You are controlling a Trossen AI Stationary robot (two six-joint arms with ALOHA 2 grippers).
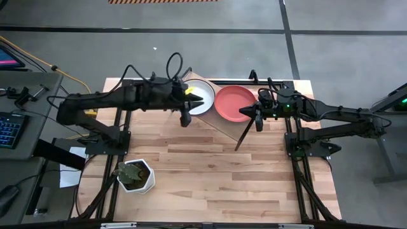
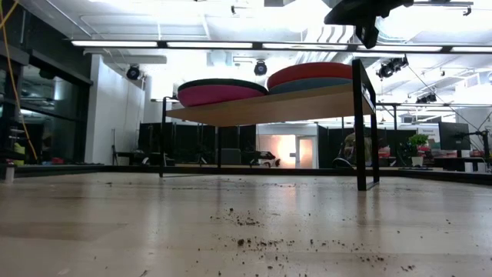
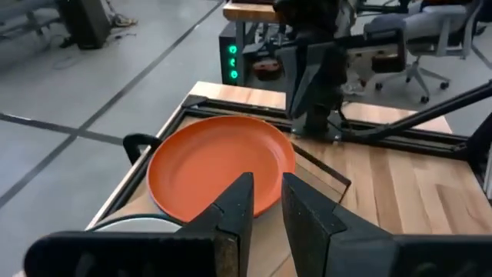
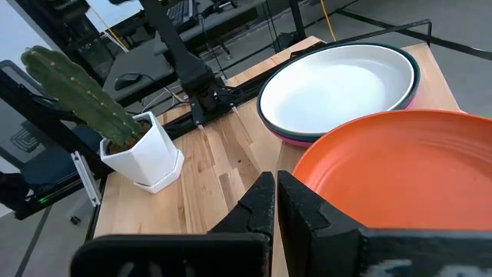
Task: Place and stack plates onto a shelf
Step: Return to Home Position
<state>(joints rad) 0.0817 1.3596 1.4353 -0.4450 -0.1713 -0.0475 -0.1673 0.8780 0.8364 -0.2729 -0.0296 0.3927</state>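
Plates (image 2: 221,93) in 2 stacks on shelf (image 2: 269,108), bench (image 1: 210,178) back edge | cactus pot (image 1: 137,175) front-L corner | L hand (image 1: 185,119) over shelf L end, fingers slightly apart, empty | white-topped stack (image 1: 202,100) | coral-topped stack (image 1: 233,103) touching it | R hand (image 1: 258,122) over shelf R end, closed, empty

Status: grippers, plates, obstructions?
Left gripper slightly open, right gripper shut, both empty. Two plate stacks on shelf, white plate and coral plate on top. Plant pot clear of shelf.
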